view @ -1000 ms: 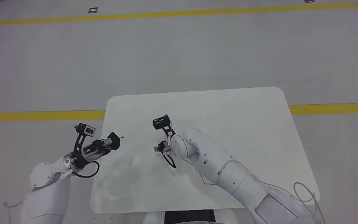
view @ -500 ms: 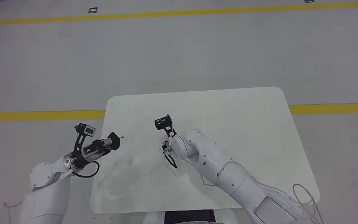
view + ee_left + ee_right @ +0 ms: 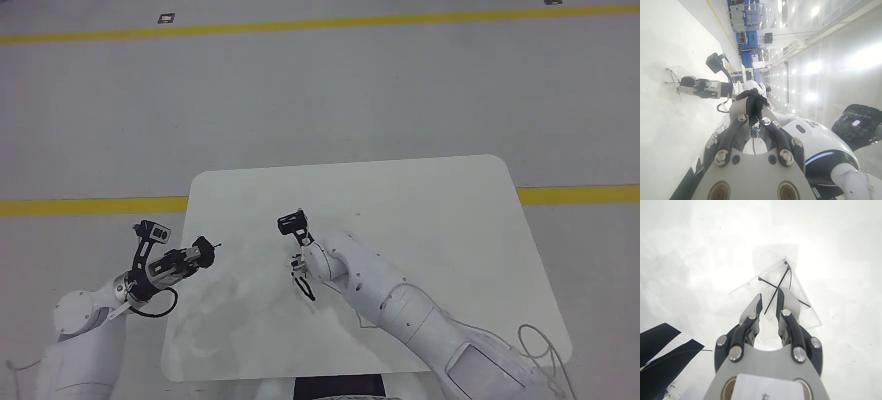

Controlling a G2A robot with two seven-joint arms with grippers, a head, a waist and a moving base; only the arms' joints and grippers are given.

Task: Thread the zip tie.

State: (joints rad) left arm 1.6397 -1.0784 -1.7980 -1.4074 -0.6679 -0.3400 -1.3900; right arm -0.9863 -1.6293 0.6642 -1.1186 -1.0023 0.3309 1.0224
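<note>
Left gripper (image 3: 754,98) is hanging well left of the clear plate (image 3: 806,317), by the table (image 3: 420,220) edge. Its fingers are pressing together, with something dark and crumpled at the tips that I'm not able to identify. Right gripper (image 3: 769,292) is sitting directly over the plate, part open, jaws straddling the free tail of one zip tie (image 3: 782,278), which is running close to one pad. That tie is lying on the plate, crossing a second zip tie (image 3: 766,282) in an X. I'm reading the step as pinching that tail. For doing it well, I'm suggesting closing near the tip while leaving enough strap sticking out to feed. I'm also suggesting keeping the pads square to the flat side so nothing is twisting, and lifting gently, since the plate is looking light and likely to slide. I'm counting two grippers, one plate, one table and, as far as I can tell, at least three ties.
</note>
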